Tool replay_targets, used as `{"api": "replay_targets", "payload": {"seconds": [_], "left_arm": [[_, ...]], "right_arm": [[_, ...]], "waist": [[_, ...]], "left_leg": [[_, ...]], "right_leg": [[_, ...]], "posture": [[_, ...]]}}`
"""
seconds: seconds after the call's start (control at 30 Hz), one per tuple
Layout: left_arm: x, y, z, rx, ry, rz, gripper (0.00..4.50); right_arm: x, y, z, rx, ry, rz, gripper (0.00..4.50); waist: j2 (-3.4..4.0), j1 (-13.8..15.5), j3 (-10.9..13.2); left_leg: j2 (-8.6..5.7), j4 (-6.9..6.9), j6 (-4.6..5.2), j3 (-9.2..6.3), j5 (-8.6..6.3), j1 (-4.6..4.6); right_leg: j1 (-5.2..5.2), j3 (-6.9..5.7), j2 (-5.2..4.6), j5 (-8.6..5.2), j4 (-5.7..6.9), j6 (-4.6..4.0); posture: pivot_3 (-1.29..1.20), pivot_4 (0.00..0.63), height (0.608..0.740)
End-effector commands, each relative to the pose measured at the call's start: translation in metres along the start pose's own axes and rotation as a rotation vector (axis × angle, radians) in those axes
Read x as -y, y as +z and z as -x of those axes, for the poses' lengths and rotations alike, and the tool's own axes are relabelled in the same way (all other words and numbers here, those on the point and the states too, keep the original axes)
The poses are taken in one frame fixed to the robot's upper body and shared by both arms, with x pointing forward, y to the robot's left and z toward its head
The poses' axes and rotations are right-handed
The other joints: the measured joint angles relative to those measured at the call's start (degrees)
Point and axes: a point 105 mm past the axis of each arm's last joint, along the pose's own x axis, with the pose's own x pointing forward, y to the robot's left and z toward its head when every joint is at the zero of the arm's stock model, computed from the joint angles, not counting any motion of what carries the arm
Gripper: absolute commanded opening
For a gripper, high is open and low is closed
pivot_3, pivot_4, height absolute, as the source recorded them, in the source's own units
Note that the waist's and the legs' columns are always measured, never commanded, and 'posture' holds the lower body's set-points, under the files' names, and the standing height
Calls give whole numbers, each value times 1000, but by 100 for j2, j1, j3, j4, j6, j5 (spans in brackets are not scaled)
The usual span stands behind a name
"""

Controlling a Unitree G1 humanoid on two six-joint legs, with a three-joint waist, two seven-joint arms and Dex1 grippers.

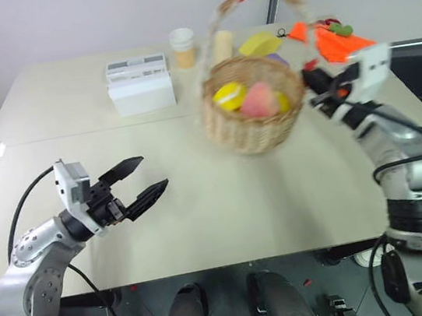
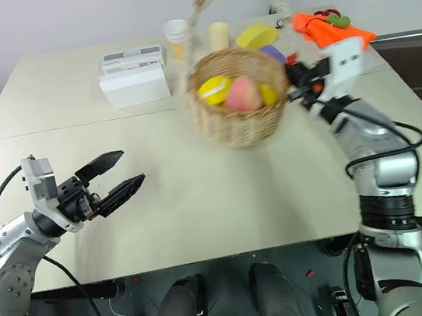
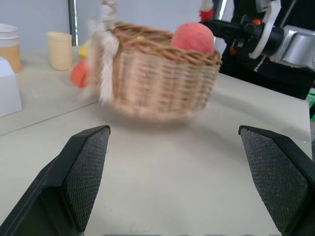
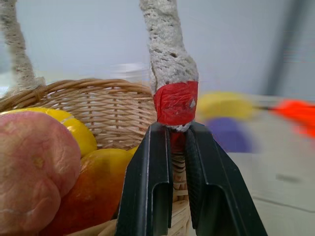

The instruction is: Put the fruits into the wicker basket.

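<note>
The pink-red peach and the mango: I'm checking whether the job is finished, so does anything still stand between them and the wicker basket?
Nothing visible does. The round pink-red peach and the red-orange mango already lie inside the round tan wicker basket, beside a yellow lemon-like fruit.

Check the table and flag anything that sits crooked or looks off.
The wicker basket looks tilted, its base not flat on the table. The right gripper is shut on the red band at the foot of its handle. The peach lies inside. Nothing has spilled.
</note>
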Motion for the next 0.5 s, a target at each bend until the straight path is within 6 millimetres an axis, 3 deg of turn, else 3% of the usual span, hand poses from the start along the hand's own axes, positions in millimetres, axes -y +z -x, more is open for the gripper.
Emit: {"api": "replay_targets", "payload": {"seconds": [0.03, 0.13, 0.27, 0.37, 0.5], "left_arm": [[3, 6, -6, 23, -29, -34, 4500], [2, 4, -11, 21, -36, -33, 4500], [1, 4, -15, 17, -40, -35, 4500], [-10, 1, -13, 3, 14, -35, 4500], [-27, -8, -6, -23, 124, -29, 4500]], "right_arm": [[58, 15, 12, 32, -255, 139, 19], [86, 3, 18, -31, -378, 149, 19], [82, 1, 16, -23, -348, 141, 1818], [84, -8, 25, -64, -334, 175, 3334], [82, -13, 43, -36, -262, 142, 3334]], "waist": [[0, -4, 0], [0, -28, 0], [13, -67, 0], [13, -40, -1], [12, 5, -1]], "left_leg": [[-1, 0, 0, 1, 0, 0], [-1, -2, 0, 6, 0, 4], [7, -11, 7, 30, -3, 25], [17, -10, 12, 36, -6, 30], [17, -8, 13, 37, -7, 26]], "right_leg": [[0, 1, 0, 0, 0, 0], [0, 6, 2, 0, 1, 0], [0, 33, 15, 3, 7, -1], [-1, 42, 28, 3, 10, 0], [0, 42, 25, 2, 9, 2]], "posture": [[0, 150, 740], [0, 150, 740], [0, 150, 740], [0, 150, 740], [0, 150, 740]]}}
